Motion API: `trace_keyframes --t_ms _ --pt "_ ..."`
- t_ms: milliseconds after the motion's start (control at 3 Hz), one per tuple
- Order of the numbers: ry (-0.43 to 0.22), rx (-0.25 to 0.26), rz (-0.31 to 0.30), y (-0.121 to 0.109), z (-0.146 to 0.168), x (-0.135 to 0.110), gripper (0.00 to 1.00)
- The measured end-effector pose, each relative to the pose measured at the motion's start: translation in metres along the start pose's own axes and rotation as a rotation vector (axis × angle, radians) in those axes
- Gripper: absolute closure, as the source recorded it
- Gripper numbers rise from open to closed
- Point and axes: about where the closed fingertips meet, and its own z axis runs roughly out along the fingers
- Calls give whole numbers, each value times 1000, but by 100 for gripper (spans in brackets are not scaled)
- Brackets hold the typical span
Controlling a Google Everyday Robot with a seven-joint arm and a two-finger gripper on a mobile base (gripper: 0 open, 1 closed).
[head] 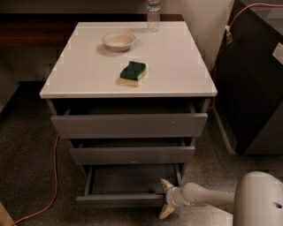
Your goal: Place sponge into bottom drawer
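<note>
Low in the frame, right of centre, the end effector sits at the right front corner of the bottom drawer, its pale fingers spread above and below the drawer front. That drawer is pulled out, showing a grey tray. Higher up, the sponge lies green side up mid-tabletop. Farther back stand a cream bowl and a bottle, its label unreadable.

Green-topped sponge on cabinet top, bottom drawer — open (hand at front)
</note>
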Motion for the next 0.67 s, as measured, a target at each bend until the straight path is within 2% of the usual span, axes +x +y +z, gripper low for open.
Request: trace_keyframes --t_ms 667 --pt "-28 -14 -16 -16 -10 -37 0"
